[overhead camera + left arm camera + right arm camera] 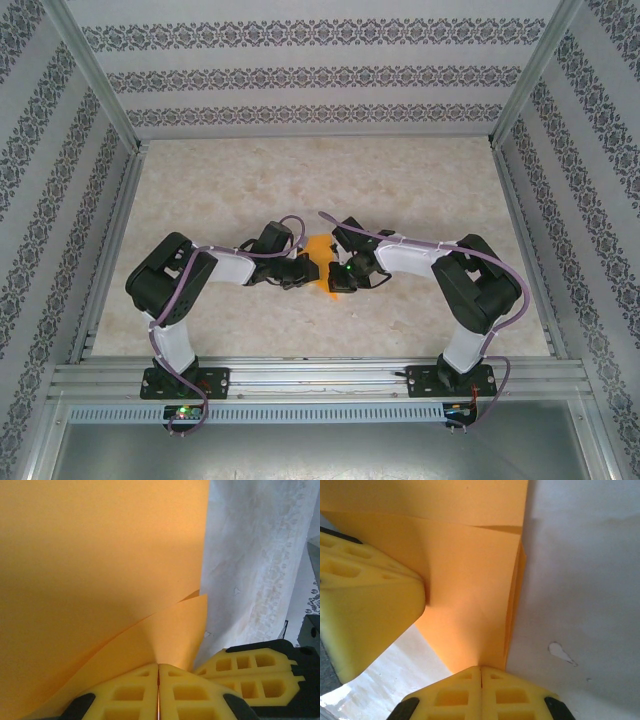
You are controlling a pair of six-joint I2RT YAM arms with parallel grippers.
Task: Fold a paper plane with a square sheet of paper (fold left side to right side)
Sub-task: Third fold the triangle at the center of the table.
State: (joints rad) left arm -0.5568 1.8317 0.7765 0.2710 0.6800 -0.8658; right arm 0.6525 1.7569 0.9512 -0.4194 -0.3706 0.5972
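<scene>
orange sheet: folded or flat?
Folded: the orange sheet shows stacked layers along one edge in the right wrist view; left gripper and right gripper pinch it.

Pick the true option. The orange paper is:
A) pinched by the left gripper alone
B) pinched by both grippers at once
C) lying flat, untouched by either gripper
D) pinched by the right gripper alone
B: in the wrist views the left gripper and the right gripper are each shut on the orange paper.

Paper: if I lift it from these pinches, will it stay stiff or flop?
Probably floppy: the paper curves and bows above the left tool. Likely to crease easily: a fold line shows near the right tool. Seems light: thin layered edges.
</scene>
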